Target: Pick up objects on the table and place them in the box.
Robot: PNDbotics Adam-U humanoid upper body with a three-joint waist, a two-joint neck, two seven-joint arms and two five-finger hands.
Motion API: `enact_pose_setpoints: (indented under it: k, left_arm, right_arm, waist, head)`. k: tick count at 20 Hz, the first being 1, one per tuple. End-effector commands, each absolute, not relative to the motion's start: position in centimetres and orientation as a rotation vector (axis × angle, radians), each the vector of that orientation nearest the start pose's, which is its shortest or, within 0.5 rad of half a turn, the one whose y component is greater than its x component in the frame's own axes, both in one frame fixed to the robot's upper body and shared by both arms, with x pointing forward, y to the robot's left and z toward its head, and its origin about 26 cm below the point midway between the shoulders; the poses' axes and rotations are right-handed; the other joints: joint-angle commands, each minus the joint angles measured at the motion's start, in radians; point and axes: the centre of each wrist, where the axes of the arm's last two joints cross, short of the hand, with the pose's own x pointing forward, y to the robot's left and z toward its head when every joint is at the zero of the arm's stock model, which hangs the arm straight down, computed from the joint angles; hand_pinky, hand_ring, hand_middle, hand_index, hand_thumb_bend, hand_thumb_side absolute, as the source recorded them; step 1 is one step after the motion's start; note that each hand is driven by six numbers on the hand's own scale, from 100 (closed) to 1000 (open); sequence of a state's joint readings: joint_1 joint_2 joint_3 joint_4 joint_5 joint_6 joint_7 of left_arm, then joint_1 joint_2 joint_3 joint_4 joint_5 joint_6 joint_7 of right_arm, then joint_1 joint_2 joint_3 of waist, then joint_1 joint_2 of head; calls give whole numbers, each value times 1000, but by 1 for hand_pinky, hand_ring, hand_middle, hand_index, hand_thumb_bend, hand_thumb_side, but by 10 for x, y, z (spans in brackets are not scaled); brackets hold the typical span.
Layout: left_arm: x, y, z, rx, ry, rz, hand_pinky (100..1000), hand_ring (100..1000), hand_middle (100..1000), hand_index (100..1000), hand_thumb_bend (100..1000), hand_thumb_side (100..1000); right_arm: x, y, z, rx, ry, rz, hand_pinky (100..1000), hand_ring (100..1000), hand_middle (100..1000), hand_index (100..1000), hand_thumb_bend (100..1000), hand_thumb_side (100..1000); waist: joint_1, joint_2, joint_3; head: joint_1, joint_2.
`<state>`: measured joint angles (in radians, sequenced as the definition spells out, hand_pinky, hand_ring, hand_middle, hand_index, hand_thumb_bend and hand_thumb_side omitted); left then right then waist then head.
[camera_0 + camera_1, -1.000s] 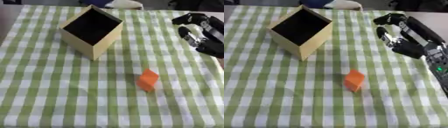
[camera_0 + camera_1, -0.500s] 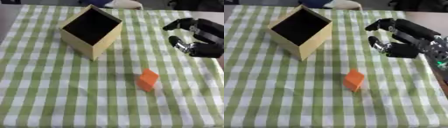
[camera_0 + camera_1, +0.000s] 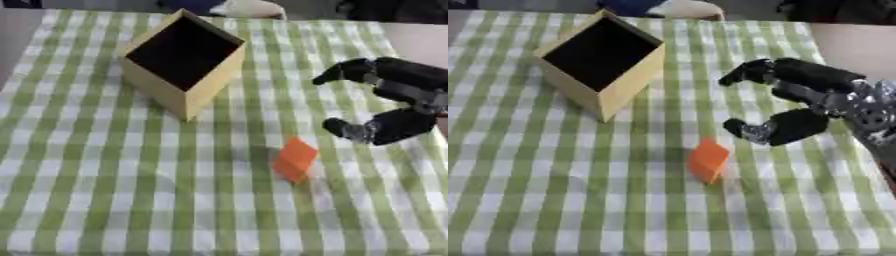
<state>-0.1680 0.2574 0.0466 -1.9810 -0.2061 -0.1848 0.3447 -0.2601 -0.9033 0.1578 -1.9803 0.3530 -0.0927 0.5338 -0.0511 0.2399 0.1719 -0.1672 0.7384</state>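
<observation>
Box (image 3: 182, 61) far left on table (image 3: 105, 200) — block (image 3: 294, 159) nearer, right hand (image 3: 794, 107) beside it

A: What can't be made out?
B: The box (image 3: 602, 65) interior is black shadow, its floor unseen; the right hand (image 3: 794, 102) is soft with blur, its arm cut off by the right edge.
A: And the far edge?
B: Dark shapes, cropped; unidentifiable.

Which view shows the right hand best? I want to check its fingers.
The right eye view: the right hand shows with its wrist, fingers open, right of the orange block. The left eye view shows the same hand, its wrist cut by the frame edge.
</observation>
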Motion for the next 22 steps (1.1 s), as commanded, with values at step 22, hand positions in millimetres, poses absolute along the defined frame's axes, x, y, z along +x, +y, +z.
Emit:
enact_pose_setpoints:
  k: [22]
  left_arm:
    - [287, 275, 166, 530, -2402, -62, 710, 589, 611, 684, 455, 732]
  right_arm:
    - [292, -293, 219, -596, -1357, 1928, 884, 898, 853, 958, 358, 605]
  waist:
    - [0, -4, 15]
  head:
    - [-11, 13]
